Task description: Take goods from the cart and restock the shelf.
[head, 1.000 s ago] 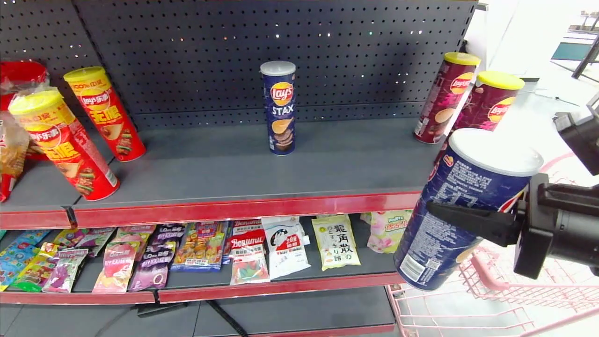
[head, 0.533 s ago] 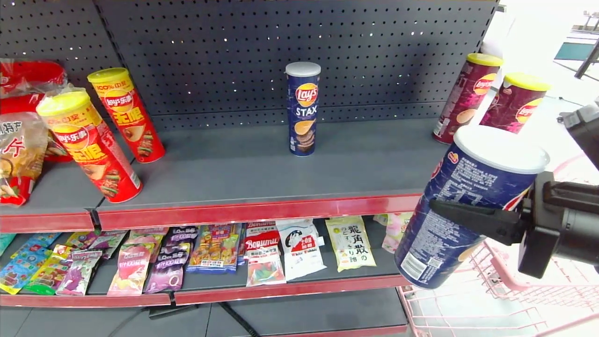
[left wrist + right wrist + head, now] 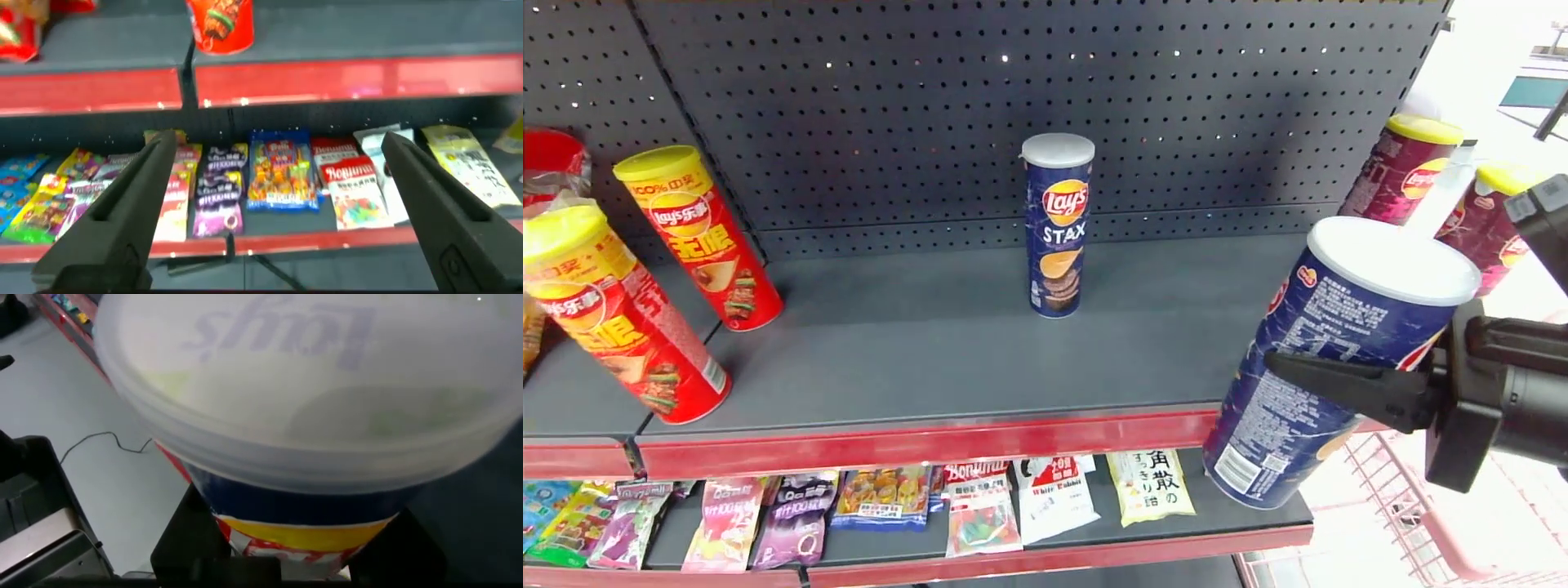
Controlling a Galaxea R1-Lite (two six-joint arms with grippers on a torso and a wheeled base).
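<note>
Head view, and the right claw (image 3: 1327, 380) has a blue chip can (image 3: 1347, 318) clamped across its middle, one dark finger (image 3: 1339, 388) lying over the label. The can hangs in the air in front of the shelf (image 3: 931, 359), at about 4 o'clock from its twin, the standing blue can (image 3: 1058, 229), and above the pink cart (image 3: 1421, 523). It tilts, lid leaning toward 1 o'clock. Two red cans (image 3: 698, 237) lean over at 9 o'clock, maroon cans (image 3: 1401, 171) sit out at 2 o'clock, and there is bare shelf between them.

Over to the right wrist view: the translucent lid (image 3: 310, 384) looms close, with the blue and yellow body wedged between the jaws below it.

The left claw (image 3: 278, 212) is spread wide with nothing in it, facing the snack packets (image 3: 282, 171) on the lower shelf.

My read on handling: a light cardboard tube, stiff enough for a firm squeeze but dentable, glossy and likely to slip, with brittle crisps inside. Mid-body is the place to hold, never the snap-on lid. It is tall and narrow, so it needs to be upright before release or it will topple.
</note>
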